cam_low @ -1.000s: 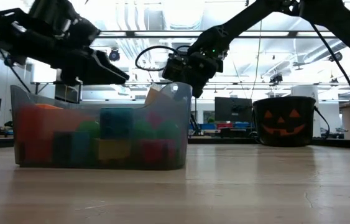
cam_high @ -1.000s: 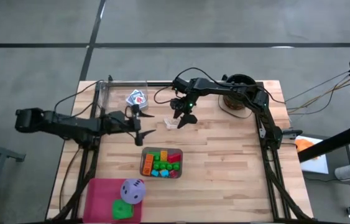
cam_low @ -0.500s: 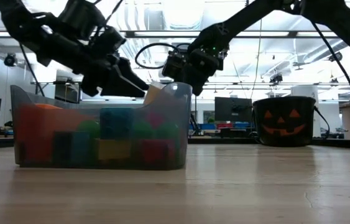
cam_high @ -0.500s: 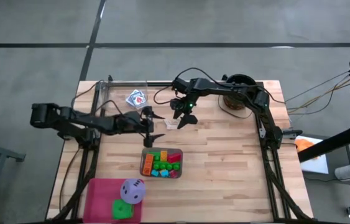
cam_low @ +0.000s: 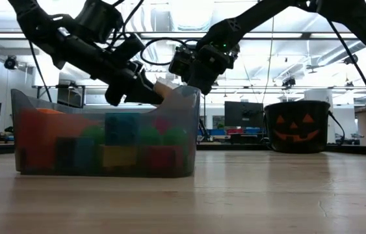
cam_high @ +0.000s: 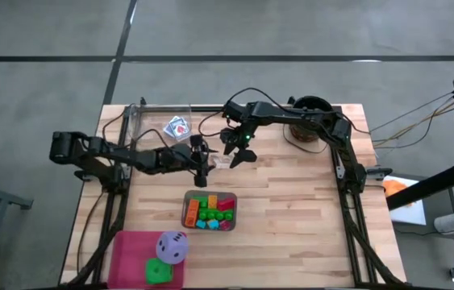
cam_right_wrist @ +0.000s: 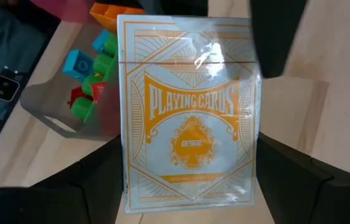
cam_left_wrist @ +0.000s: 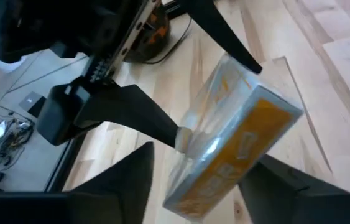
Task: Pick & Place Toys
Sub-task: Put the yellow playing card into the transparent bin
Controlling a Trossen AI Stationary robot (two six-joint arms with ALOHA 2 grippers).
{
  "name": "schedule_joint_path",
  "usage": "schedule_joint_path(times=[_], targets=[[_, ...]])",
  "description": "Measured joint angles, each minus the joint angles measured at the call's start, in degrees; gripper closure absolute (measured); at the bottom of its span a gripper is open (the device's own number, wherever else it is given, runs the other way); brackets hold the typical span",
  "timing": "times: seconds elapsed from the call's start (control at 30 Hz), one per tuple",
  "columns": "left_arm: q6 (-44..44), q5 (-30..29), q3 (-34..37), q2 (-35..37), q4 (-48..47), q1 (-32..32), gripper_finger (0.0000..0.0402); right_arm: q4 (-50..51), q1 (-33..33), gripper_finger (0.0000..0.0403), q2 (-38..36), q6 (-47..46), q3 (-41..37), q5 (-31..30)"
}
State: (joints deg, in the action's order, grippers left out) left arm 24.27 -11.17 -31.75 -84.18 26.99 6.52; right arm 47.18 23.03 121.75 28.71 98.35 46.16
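L arm has swung in from the surface's left side over the last sec; L gripper [cam_high: 203,160] now sits right at the card box [cam_right_wrist: 187,109], jaws spread w/ one finger either side of it, not yet closed. R gripper [cam_high: 239,150] hasn't moved, jaws pinching the box's far end & holding it above the surface [cam_high: 291,201], just behind the grey tray [cam_high: 186,211]. Looks like a handover or 2-arm regrip: box can't go anywhere till L closes & R lets go.

Materials, L to R: pink bin [cam_high: 130,250] at near-left, w/ purple die [cam_high: 172,246] & green die [cam_high: 159,271], chunky rounded cubes. Loose cards [cam_high: 177,126] flat at far-left. Tray is translucent plastic, full of small hard blocks [cam_high: 209,211]: green, orange, red, blue. Card box: flat rectangle, cream w/ orange print, glossy cellophane, prob slippery. Black bucket [cam_low: 298,127] w/ orange pumpkin face at far right.
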Motion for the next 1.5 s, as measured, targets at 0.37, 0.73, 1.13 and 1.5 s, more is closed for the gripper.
schedule_joint_path(times=[0.37,0.73,1.13,1.5], targets=[[3.4,-0.5,0.1,0.0,-1.6,-1.1,0.0326,0.3,-0.6,0.0109,0.1,-0.2,-0.1,0.8],[1.5,-4.5,0.2,2.3,-7.3,-3.1,0.0332,-0.9,-0.6,0.0023,0.1,-1.3,0.0,-3.9],[-2.4,-4.7,0.3,12.8,-18.9,-3.1,0.0332,-4.0,0.4,0.0110,-0.1,0.0,-1.0,-1.4],[-5.2,-4.3,6.7,26.5,-18.3,-3.1,0.0332,-40.4,1.5,0.0122,0.0,-10.6,-10.8,1.1]])
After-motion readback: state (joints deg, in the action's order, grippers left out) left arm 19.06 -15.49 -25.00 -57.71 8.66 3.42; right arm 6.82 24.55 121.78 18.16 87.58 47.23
